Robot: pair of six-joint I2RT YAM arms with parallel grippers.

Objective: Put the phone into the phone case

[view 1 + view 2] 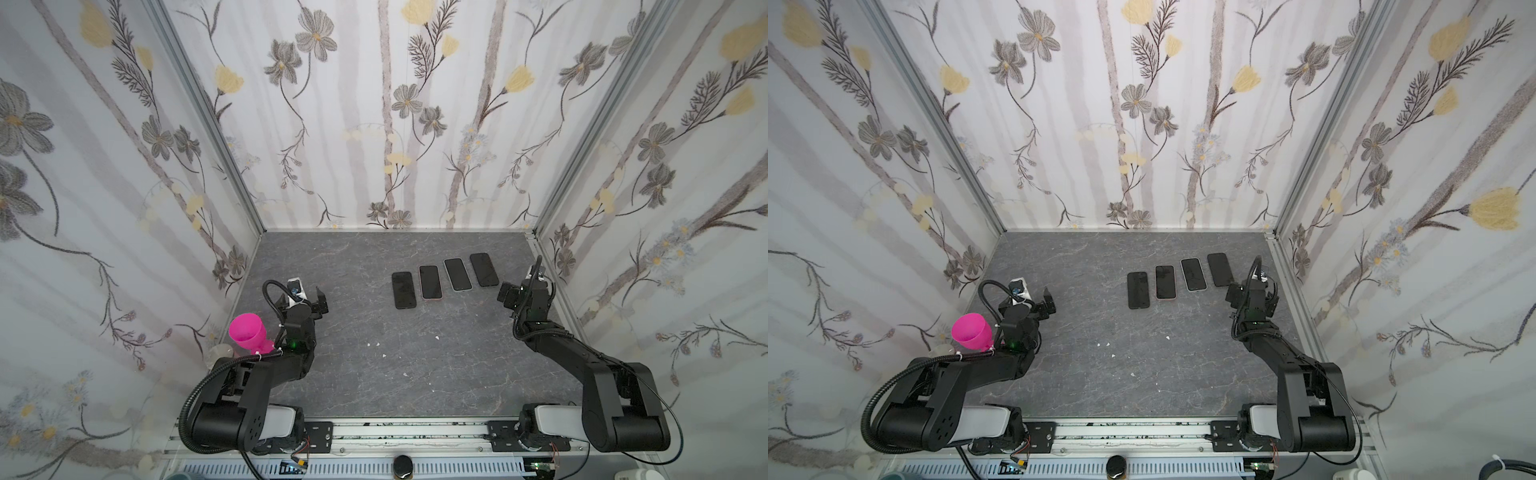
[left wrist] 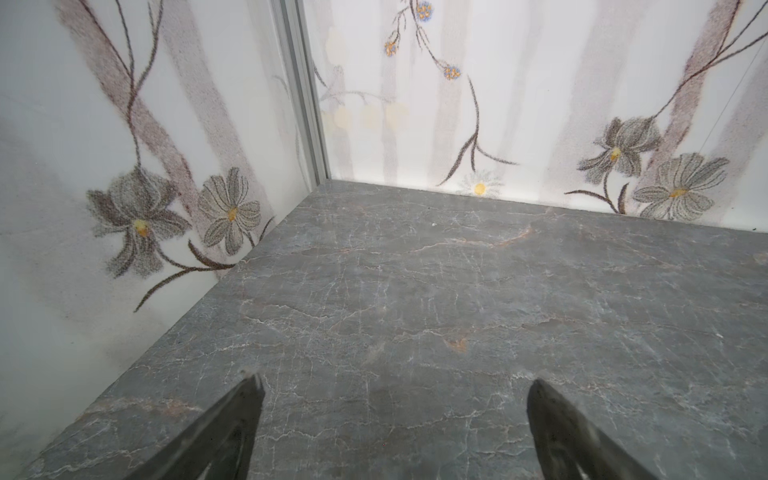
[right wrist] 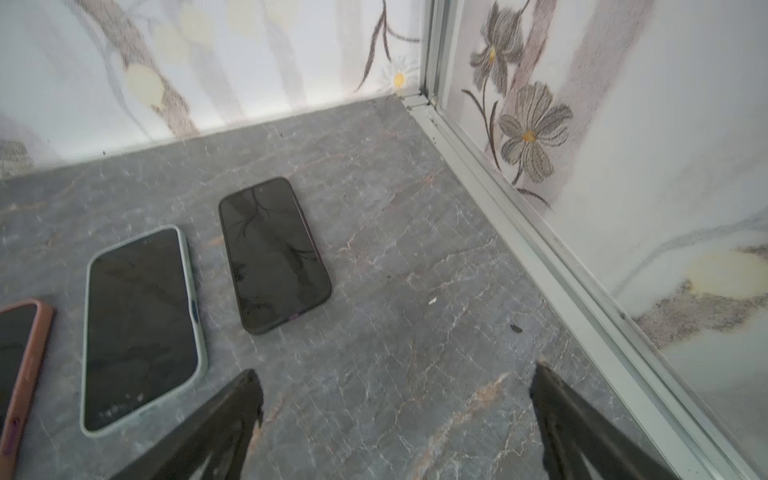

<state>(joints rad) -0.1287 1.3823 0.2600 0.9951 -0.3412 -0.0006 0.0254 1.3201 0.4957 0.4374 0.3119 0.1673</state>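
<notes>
Right claw (image 3: pixel 395 411) gapes empty near the dark phone (image 3: pixel 274 255), last of four in a row on the surface (image 1: pixel 374 353); left claw (image 2: pixel 395 399) also wide, well apart. No loose case shows, so probably finished, though dark cases hide well.

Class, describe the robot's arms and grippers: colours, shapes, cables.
The left arm and right arm: black, white base housings, looping black cables; a pink cup stands beside the left. The left gripper and right gripper: black tapered fingers.
</notes>
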